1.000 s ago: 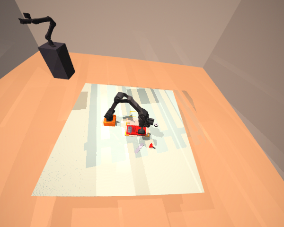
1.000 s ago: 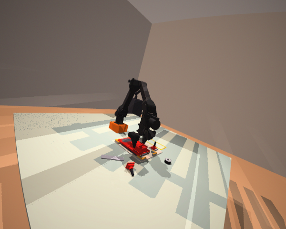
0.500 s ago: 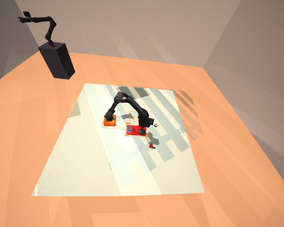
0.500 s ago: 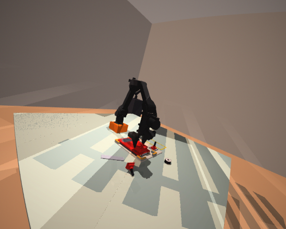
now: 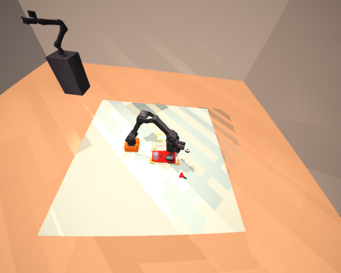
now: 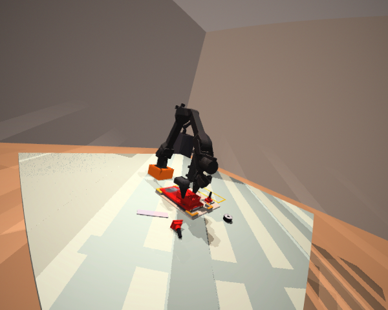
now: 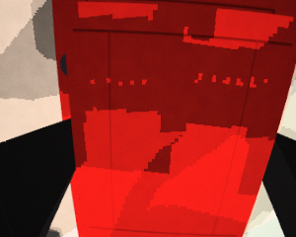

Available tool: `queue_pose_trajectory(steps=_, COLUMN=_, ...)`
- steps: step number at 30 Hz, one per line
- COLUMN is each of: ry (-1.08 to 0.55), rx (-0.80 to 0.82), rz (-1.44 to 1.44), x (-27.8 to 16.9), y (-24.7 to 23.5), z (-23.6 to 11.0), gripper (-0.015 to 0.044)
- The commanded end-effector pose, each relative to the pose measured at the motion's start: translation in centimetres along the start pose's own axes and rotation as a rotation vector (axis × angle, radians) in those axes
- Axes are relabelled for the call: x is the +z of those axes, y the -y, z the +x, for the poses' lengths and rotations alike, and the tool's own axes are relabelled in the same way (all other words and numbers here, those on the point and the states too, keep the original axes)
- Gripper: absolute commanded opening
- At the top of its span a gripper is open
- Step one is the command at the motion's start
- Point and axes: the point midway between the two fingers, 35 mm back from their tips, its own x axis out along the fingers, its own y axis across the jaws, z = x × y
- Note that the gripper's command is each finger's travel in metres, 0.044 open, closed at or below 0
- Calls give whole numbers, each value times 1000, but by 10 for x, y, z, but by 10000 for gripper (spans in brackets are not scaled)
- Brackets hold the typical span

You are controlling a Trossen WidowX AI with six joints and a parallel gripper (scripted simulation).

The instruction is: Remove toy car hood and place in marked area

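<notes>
The red toy car (image 5: 160, 160) (image 6: 170, 192) lies on a pale board with orange-yellow corner blocks. The red hood (image 6: 192, 199) (image 7: 163, 89) is at the car's front end and fills the space between my fingers in the wrist view. My gripper (image 6: 189, 194) (image 7: 171, 133) points down and is shut on the hood, one finger against each side. I cannot tell whether the hood is raised off the car. In the top view the gripper largely hides it. The marked area, a yellow outline (image 5: 156, 137) (image 6: 225, 199), lies on the table beyond the board.
A red part with a black stem (image 5: 181, 175) (image 6: 176, 225) and a pale strip (image 5: 166, 178) (image 6: 152, 213) lie before the board. A wheel (image 5: 187, 150) (image 6: 227, 217) lies to the right. Another red part (image 6: 209, 199) stands on the board. The arm's orange base (image 5: 131, 146) (image 6: 160, 172) is left.
</notes>
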Motion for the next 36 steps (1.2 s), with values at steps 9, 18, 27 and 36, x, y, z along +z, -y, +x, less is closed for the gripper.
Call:
queue_pose_trajectory(steps=9, ry=6, rx=-2, rz=0, x=1, y=0, z=-11, gripper=0)
queue_pose_trajectory(steps=18, ry=6, rx=-2, rz=0, x=1, y=0, z=-17, gripper=0)
queue_pose_trajectory(steps=27, ry=6, rx=-2, rz=0, x=1, y=0, z=-24, gripper=0)
queue_pose_trajectory(steps=36, ry=6, rx=-2, rz=0, x=1, y=0, z=-65, gripper=0)
